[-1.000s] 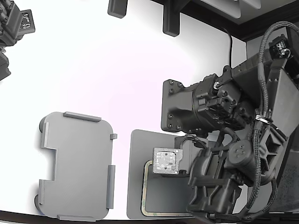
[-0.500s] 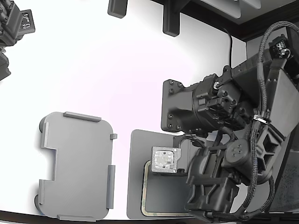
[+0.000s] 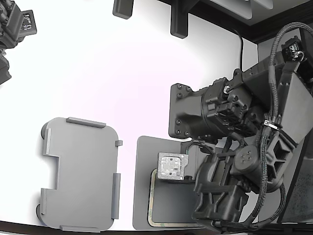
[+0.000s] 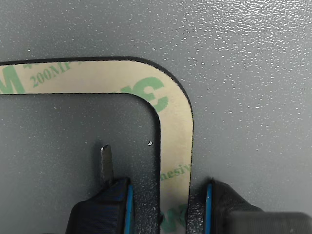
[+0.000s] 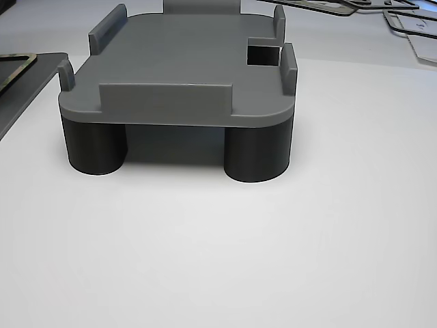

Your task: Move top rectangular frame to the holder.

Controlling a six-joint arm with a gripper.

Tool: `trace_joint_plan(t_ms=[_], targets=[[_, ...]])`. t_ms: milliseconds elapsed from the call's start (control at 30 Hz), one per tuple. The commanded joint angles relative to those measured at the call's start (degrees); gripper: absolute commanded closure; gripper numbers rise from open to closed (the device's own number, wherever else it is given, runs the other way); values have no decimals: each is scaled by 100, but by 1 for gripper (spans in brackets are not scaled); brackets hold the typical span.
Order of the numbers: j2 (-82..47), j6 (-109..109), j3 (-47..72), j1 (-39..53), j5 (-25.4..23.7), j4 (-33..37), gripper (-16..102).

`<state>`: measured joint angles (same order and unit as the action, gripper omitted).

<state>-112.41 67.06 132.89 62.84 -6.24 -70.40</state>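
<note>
Bright, even light; table (image 3: 122, 73) overexposed white, sharp focus.

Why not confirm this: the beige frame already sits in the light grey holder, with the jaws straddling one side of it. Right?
Not quite. The frame lies on the dark grey mat, not in the holder, which is empty in the exterior view. The wrist view shows the jaws straddling one side of it, as you said.

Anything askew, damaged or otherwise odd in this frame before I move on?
Nothing stands out. The rectangular frame lies flat on the dark grey mat, its printed strip unbent, with the gripper open astride one side. The holder sits square and empty on the white table.
</note>
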Motion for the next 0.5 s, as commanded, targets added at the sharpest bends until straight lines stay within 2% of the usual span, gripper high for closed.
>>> trace_joint_plan(t_ms=[0, 133, 367, 467], targets=[[-105, 18, -62, -105, 9, 53, 34], [-79, 44, -9, -114, 9, 97, 43], [-44, 44, -132, -132, 26, -123, 94], [-35, 44, -272, -132, 35, -299, 96]])
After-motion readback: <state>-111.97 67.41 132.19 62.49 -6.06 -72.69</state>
